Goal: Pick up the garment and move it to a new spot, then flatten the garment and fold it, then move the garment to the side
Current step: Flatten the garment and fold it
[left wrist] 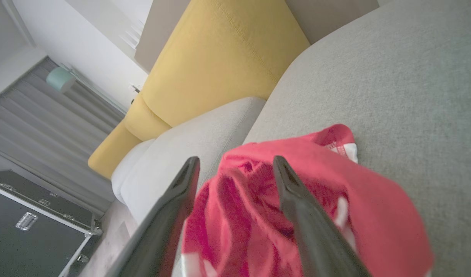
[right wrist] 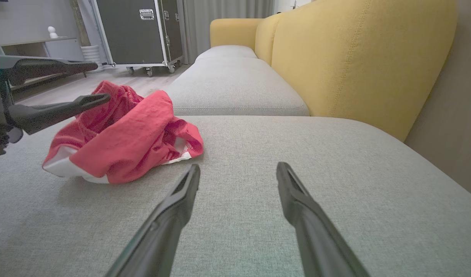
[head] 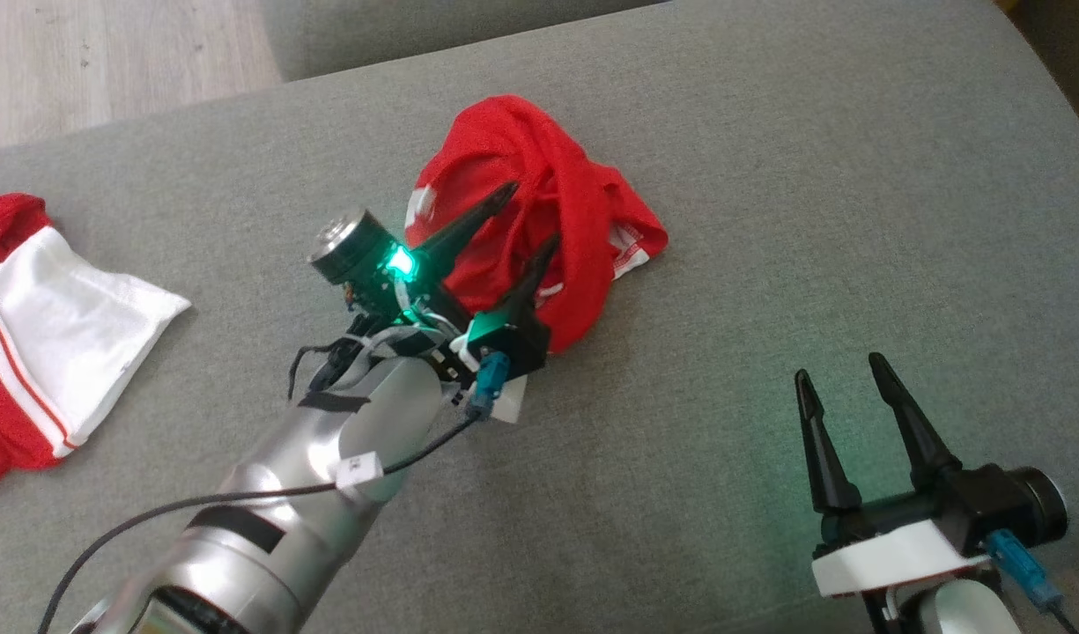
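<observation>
Looking down from the head camera, you see the garment point(head: 583, 220) lying in a crumpled red heap with white trim near the middle of the grey sofa seat point(head: 812, 176). Your left gripper point(head: 534, 212) reaches over the heap from the near side. Its two dark fingers are spread apart and grip nothing, and their tips overlap the red cloth in this view.

From the left wrist, the left gripper point(left wrist: 235, 157) points across the garment point(left wrist: 243, 207), with red folds showing in the gap between the fingers.

From the right wrist, the left gripper point(right wrist: 100, 81) comes in from the left edge with one finger above the other. The upper finger is clear of the garment point(right wrist: 131, 142). The lower tip is right at the top fold, and you cannot tell whether it touches.

Your right gripper point(head: 838, 365) sits at the lower right, well apart from the garment, fingers wide and empty. In its own wrist view the right gripper point(right wrist: 238, 164) hangs low over bare seat, with the heap ahead and to the left.

A second red-and-white garment point(head: 55, 335) lies at the left edge of the seat, well apart from the heap. A yellow backrest point(right wrist: 354, 69) runs along the right side of the seat, and a black wheeled case point(right wrist: 139, 30) stands on the wooden floor point(head: 107, 53).
</observation>
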